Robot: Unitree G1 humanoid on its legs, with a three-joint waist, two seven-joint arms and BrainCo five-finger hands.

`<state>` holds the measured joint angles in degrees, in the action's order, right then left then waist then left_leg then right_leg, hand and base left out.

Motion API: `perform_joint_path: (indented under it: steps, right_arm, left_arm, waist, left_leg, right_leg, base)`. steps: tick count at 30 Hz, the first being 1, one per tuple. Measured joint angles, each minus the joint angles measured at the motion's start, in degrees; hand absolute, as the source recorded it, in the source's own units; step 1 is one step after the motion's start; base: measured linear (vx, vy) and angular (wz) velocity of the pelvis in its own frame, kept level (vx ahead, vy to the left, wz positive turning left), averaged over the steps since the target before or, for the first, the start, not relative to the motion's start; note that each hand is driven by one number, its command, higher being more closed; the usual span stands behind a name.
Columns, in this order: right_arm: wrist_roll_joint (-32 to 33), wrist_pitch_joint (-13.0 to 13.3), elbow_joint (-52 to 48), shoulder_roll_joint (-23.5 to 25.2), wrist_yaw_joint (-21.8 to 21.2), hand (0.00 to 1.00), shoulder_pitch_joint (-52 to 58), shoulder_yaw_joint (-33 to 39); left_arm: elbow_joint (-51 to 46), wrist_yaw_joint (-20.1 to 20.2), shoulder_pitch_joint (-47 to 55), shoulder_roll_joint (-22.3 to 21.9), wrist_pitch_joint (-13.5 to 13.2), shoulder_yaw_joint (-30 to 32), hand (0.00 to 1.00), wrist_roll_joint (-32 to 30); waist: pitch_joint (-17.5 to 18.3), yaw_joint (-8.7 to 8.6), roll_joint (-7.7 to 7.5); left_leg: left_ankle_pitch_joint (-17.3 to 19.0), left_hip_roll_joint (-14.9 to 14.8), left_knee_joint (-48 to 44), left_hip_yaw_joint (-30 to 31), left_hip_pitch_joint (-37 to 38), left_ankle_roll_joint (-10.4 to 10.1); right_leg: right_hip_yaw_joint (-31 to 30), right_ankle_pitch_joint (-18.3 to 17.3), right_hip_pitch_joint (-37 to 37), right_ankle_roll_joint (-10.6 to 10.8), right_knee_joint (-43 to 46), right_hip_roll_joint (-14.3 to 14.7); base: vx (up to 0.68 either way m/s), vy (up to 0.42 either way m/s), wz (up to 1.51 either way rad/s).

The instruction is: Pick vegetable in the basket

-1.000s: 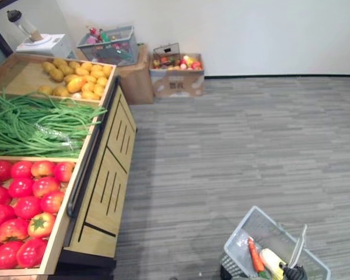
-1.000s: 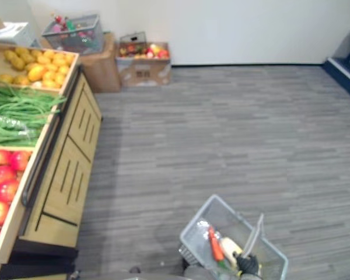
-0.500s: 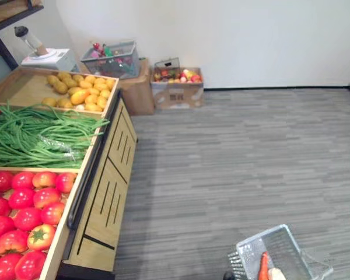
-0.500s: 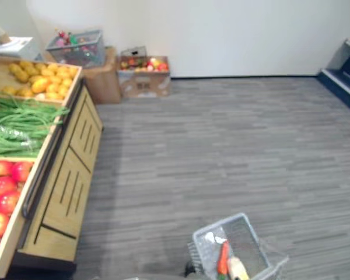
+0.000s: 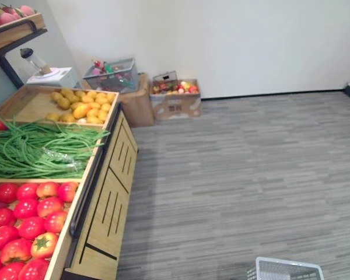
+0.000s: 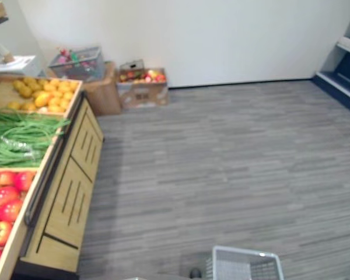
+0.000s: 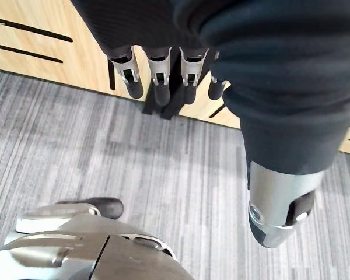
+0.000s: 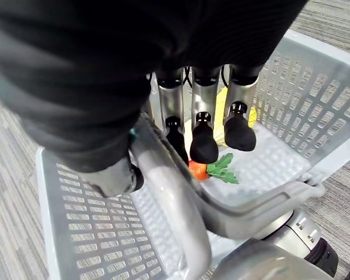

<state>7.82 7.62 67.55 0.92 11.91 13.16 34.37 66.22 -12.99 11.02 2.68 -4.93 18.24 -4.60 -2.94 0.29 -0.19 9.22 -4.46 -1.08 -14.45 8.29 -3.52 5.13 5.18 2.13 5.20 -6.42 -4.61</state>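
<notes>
View: the camera is tilting upward since earlier; the grey perforated plastic basket (image 6: 245, 255) is showing its far rim.
Right hand (image 8: 203, 137): curling round the grey bar handle (image 8: 175, 204).
Orange leafy carrot (image 8: 197, 168): lying inside the basket.
Left hand (image 7: 158, 73): hanging relaxed, empty.

Counter (image 5: 108, 192): wooden, with three open bins along its top. Far bin holds yellow produce (image 5: 81, 105), heaped toward the aisle side. Middle bin holds loose green beans (image 5: 41, 149). Near bin holds red tomatoes (image 5: 29, 216), closely packed. Floor (image 5: 251, 175): grey striped carpet. Two containers stand on it side by side at the far wall: a brown box (image 5: 139, 106) just beside the counter's far end, and a carton (image 5: 176, 105) loaded with mixed fruit.
</notes>
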Motion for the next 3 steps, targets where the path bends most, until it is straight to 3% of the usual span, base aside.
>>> perform_joint_path:
  steps: [3]
  right_arm:
    - [0.0,0.0,0.7,-0.2,0.0,1.0,-0.2,-0.3]
  left_arm:
    - [1.1,0.1,-0.3,0.2,-0.1,-0.1,0.0,0.0]
  waist:
    - [0.0,0.01,0.02]
  left_leg:
    - [0.1,-0.3,0.1,-0.4,0.7,-0.1]
  right_leg:
    - [-0.5,0.0,0.1,0.0,0.0,0.5]
  base:
    - [0.03,-0.016,-0.1]
